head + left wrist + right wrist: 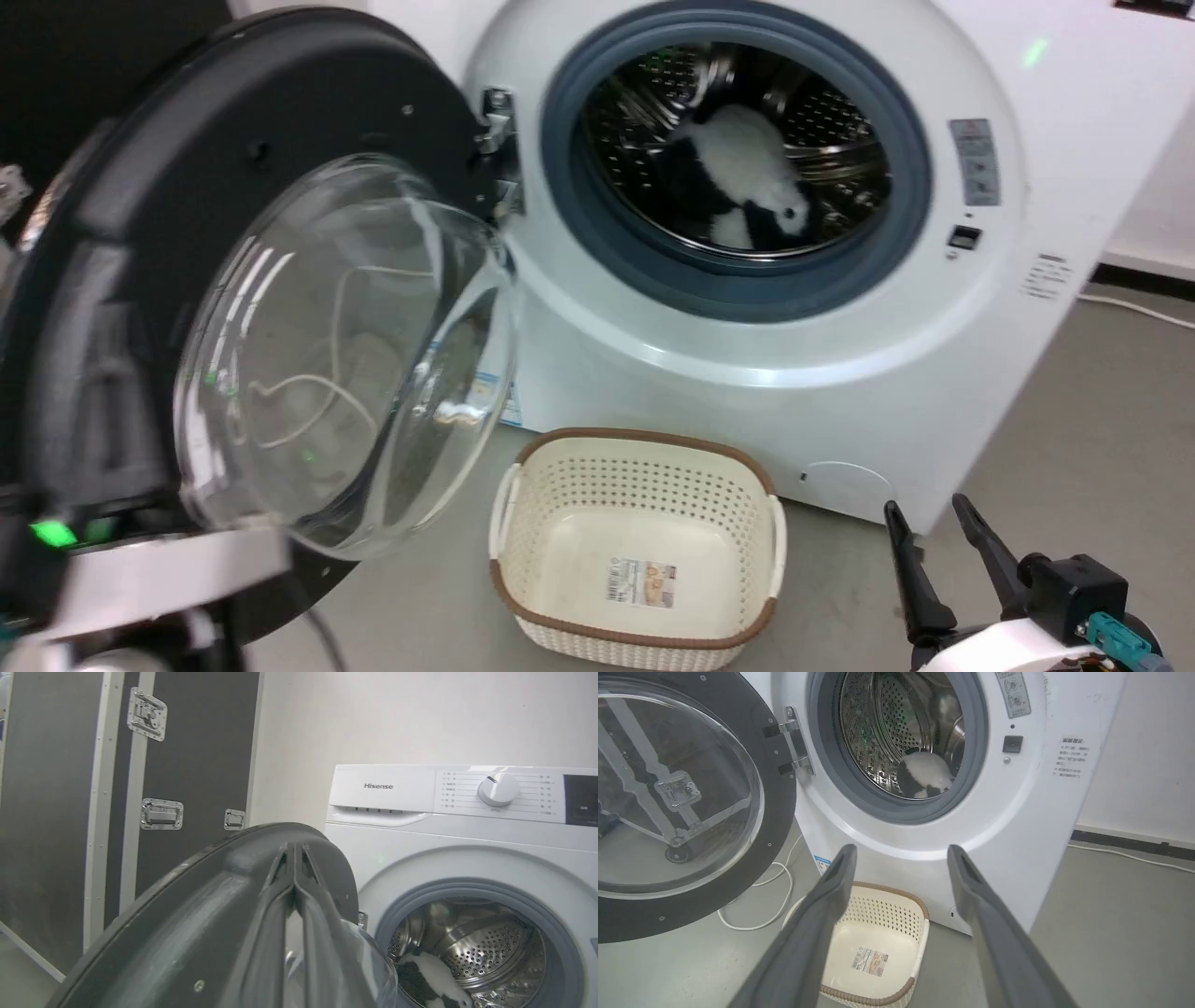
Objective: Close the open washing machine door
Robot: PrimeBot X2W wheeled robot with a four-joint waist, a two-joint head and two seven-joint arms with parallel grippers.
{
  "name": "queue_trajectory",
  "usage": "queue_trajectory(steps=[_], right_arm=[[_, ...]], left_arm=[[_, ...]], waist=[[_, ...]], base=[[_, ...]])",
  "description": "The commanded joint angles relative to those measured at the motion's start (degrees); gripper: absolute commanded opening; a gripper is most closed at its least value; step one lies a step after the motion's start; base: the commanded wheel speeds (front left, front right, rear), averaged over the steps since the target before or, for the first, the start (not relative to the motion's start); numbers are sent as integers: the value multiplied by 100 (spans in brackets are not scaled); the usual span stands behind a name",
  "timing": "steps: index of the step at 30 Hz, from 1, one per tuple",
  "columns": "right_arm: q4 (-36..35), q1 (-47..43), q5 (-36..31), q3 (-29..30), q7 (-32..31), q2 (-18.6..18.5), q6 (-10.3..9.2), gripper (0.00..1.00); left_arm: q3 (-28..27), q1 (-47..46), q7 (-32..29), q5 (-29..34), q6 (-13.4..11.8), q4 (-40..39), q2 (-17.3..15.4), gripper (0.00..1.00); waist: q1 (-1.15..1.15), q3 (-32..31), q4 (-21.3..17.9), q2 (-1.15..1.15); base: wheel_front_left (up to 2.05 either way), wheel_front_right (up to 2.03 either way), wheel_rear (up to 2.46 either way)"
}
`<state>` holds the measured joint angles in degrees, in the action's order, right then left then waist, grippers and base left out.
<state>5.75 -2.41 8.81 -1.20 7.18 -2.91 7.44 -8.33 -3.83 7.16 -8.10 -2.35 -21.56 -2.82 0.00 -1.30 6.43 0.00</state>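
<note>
The washing machine door stands swung open at the left, a black disc with a bulging glass bowl. The white washing machine shows its grey ring and steel drum, with a black-and-white soft item inside. In the left wrist view my left gripper is shut, with nothing between its fingers, and lies along the door near its rim. My pale left forearm is at the door's lower edge. My right gripper hangs open, low and right of the machine, apart from the door.
An empty cream perforated basket sits on the grey floor just before the machine. A white cable loops on the floor under the door. A black flight case stands behind the door. Another cable runs along the right wall.
</note>
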Motion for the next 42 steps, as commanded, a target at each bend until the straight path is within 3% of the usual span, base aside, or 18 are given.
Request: queue_trajectory(steps=[1, 6, 8, 17, 20, 22, 29, 36, 42], right_arm=[[43, -79, 76, -12, 57, 2, 2, 100], [101, -84, 168, -17, 116, 2, 3, 100], [141, -98, 238, -12, 164, 2, 3, 100], [209, -17, 256, -2, 271, 2, 3, 100], [222, 17, 252, 16, 294, 2, 3, 100], [254, 38, 257, 49, 329, 2, 3, 100], [326, 42, 314, 121, 400, 2, 3, 100], [414, 65, 420, 224, 484, 2, 4, 100], [472, 71, 521, 568, 556, 2, 4, 100]], left_arm=[[-263, -59, 56, -74, -69, -130, -6, 0], [-1159, 131, 116, -292, -122, 27, -6, 0], [-1691, 247, 159, -511, 60, 596, -62, 0], [-1958, -42, -251, -889, 392, 2334, -889, 0], [-1916, -170, -337, -986, 478, 2585, -1013, 0], [-1722, -320, -521, -1152, 630, 2837, -1153, 0], [-1131, -325, -1218, -1949, 779, 3029, -1359, 0], [-9, 218, -2012, -3325, 827, 2342, -1713, 0], [1054, 605, -2518, -3970, 865, 1523, -1837, 0]], waist=[[0, -24, 158, 0], [0, -31, 399, 0], [0, 10, 542, 0], [0, 333, 608, 0], [0, 406, 608, 0], [0, 455, 630, 0], [0, 432, 703, 0], [0, 332, 821, 0], [0, 230, 837, 0]], base=[[0, 0, 0], [0, 0, 0], [0, 0, 0], [0, 0, 0], [0, 0, 0], [0, 0, 0], [0, 0, 0], [0, 0, 0], [0, 0, 0]])
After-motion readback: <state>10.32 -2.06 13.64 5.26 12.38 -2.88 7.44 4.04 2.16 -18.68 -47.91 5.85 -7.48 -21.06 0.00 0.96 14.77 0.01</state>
